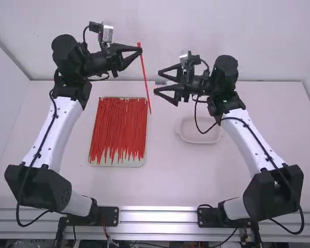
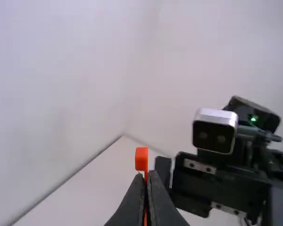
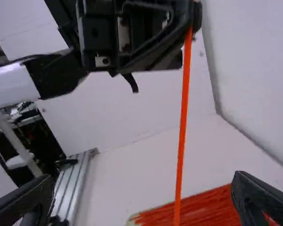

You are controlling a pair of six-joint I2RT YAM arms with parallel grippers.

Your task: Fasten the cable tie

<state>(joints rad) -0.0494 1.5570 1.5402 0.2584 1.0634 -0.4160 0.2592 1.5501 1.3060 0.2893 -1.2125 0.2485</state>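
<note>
High view: the cable tie is thin, light and bendy, so I think it will wobble. A good place to grab it is low down, near the loose tip. The left gripper pinches it just under the head. It hangs toward 6 o'clock, with its tip near the tray of more ties. The right gripper is spread wide, just beside it at 3 o'clock, not touching.

Left wrist view: the left gripper is squeezed tight on the cable tie. The head pokes out at 12 o'clock.

Right wrist view: the cable tie hangs between the right gripper's spread fingers.
</note>
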